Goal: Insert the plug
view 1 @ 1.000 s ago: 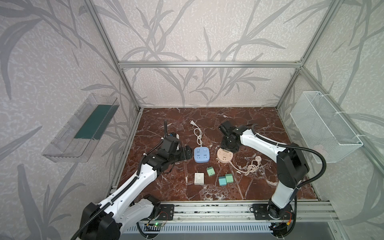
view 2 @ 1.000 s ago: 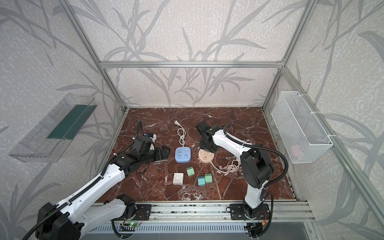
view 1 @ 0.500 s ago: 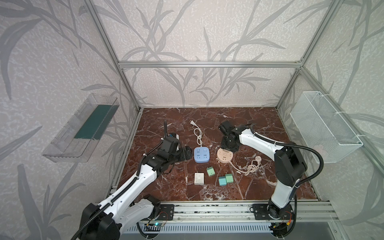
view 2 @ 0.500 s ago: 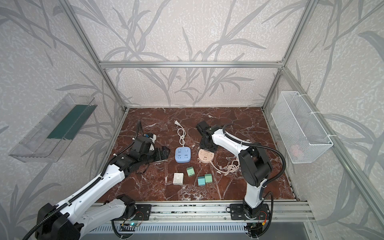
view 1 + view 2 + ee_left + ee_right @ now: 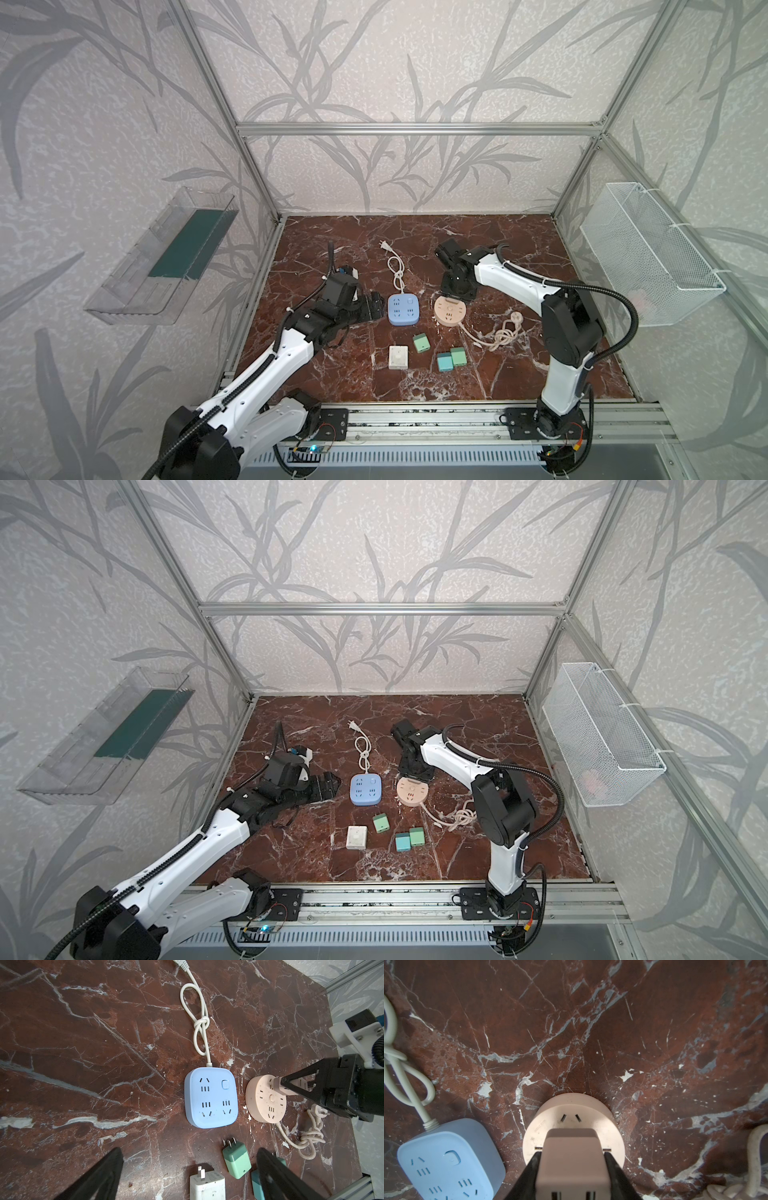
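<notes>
Your right gripper (image 5: 572,1167) was clamped on the pink plug (image 5: 573,1147), with one black finger pressed on each side of it. The plug stood upright on the round pink socket (image 5: 449,313), over the part of its face nearest the far edge of the desk (image 5: 498,245). Its pins were hidden, so I cannot tell how deep they sat.

The socket lay near the middle of the desk, and its beige cord (image 5: 496,334) ran in a knotted bundle toward the right edge. Just beside the socket, on the left-edge side, lay the blue power strip (image 5: 403,308), not touching it. Its white cord (image 5: 397,270) went toward the far edge.

Your left gripper (image 5: 376,305) was just beside the blue strip, on its left-edge side, with fingers wide apart and nothing between them.

Nearer the front edge lay a white charger (image 5: 398,356) and a green charger (image 5: 421,343). A teal charger (image 5: 444,362) touched a second green charger (image 5: 458,356).
</notes>
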Motion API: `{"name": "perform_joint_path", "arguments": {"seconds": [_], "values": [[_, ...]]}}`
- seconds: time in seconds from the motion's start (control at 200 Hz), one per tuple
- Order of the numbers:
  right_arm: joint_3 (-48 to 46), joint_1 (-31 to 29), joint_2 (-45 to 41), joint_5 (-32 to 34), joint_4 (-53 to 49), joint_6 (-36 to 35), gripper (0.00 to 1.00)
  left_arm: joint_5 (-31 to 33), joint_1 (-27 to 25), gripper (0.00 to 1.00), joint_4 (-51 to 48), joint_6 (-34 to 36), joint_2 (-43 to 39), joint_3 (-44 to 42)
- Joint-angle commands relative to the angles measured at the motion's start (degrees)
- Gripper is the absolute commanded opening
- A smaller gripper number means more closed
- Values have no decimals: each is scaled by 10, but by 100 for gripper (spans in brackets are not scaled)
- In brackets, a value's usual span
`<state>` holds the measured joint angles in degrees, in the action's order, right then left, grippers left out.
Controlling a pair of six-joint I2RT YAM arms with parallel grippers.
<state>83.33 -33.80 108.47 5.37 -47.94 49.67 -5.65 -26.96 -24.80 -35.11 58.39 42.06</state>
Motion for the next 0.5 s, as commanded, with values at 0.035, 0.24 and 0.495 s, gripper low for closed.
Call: {"name": "perform_joint_path", "arguments": {"seconds": [0.035, 0.24, 0.495], "values": [[32, 6, 51, -17, -12, -57, 0, 12, -2, 97, 5, 3, -11, -11], [39, 6, 73, -36, -16, -122, 0, 17, -1, 97, 17, 3, -24, -27], [-3, -6, 30, 10, -13, -156, 0, 22, -1, 98, 15, 7, -67, -46]]}}
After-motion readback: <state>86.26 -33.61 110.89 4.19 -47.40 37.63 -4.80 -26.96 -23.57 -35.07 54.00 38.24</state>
